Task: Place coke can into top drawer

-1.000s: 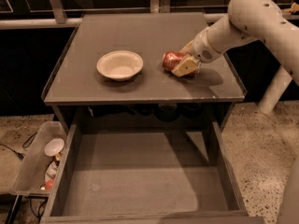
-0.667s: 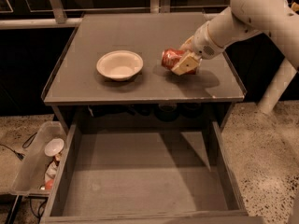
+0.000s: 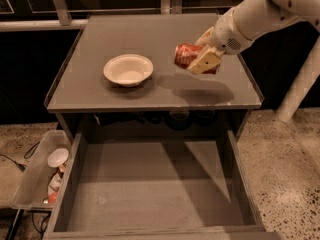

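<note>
The coke can [image 3: 186, 54], red-orange with whitish markings, lies on its side in my gripper [image 3: 202, 59], lifted above the right part of the grey cabinet top [image 3: 100, 91]. Its shadow falls on the top below it. The gripper's cream fingers [image 3: 204, 62] are shut on the can; the white arm reaches in from the upper right. The top drawer [image 3: 150, 194] stands pulled open below the cabinet front, wide and shallow with a bare grey floor, nothing in it.
A cream-white round bowl [image 3: 128, 69] sits on the cabinet top left of the can. A clear plastic bin [image 3: 37, 176] of clutter stands on the floor left of the drawer. A white post [image 3: 300, 84] rises at the right. The floor is speckled.
The can was resting on the cabinet top in the gripper's hold; now it is lifted clear of the surface and carried a little toward the front.
</note>
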`<state>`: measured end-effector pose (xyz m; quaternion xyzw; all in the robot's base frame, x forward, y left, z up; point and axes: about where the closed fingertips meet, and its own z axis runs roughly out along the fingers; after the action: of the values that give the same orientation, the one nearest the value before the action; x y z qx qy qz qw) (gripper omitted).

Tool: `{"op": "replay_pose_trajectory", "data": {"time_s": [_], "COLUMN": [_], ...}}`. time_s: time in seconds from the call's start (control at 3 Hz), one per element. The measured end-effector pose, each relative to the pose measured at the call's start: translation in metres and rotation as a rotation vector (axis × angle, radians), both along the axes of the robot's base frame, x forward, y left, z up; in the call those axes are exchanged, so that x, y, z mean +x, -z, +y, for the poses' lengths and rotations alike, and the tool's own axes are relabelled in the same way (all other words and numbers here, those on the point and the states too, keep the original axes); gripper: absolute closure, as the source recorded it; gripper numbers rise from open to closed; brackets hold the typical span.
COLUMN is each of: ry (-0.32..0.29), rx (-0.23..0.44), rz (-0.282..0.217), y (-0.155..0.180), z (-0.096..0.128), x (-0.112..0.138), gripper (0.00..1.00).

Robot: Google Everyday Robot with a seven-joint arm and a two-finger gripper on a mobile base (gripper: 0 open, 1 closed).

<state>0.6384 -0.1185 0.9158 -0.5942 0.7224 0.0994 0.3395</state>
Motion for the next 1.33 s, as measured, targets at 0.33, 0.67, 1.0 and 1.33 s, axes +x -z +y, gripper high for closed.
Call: {"op": "replay_pose_trajectory", "data": {"time_s": [0.33,0.67,1.0,1.33], "ry": [0.020,0.078,0.172,0.166], "rx": [0.026,0.093,0.159,0.158], "rz": [-0.026,-0.051,-0.063,-0.065], "y": [-0.021,-0.030,-0.019,-0.021], "z": [-0.010,-0.021,-0.035,-0.034], "x": [-0.036,-0.083,-0.121,-0.120], "gripper": [1.00,1.00,1.00,1.00]}}
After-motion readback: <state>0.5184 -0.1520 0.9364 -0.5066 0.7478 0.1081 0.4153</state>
